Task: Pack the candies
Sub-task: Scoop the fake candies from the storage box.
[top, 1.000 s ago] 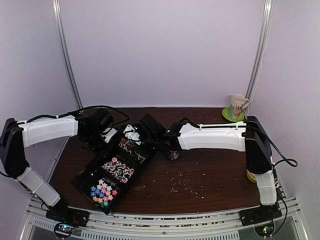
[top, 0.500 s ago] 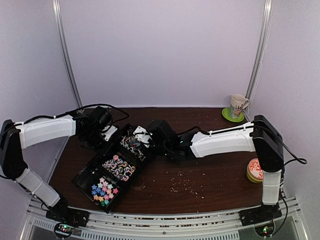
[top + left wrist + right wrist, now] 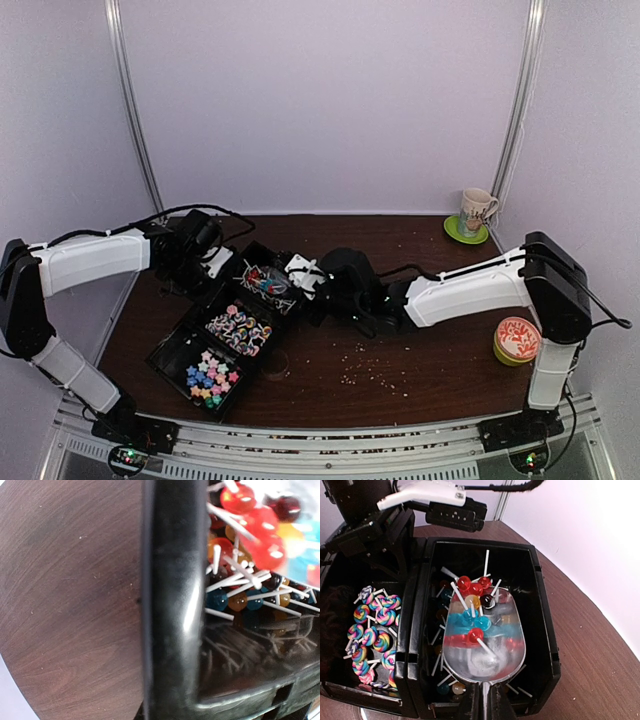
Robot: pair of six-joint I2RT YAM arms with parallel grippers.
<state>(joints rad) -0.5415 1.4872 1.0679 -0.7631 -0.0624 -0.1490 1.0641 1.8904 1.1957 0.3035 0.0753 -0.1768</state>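
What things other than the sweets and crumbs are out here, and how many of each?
Black sectioned box: 1
Clear scoop: 1
Mug: 1
Green saucer: 1
Round tin: 1
Clear round container: 1
Total: 6

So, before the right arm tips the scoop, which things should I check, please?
1. Scoop above the end compartment: ok.
2. Ball lollipops resting in the scoop: ok.
3. Right end effector closed on the scoop handle: ok.
4. Same kind of lollipops lying in that compartment: ok.
5. Swirl lollipops kept apart in the next compartment: ok.
6. Left end effector gripping the box rim: ok.
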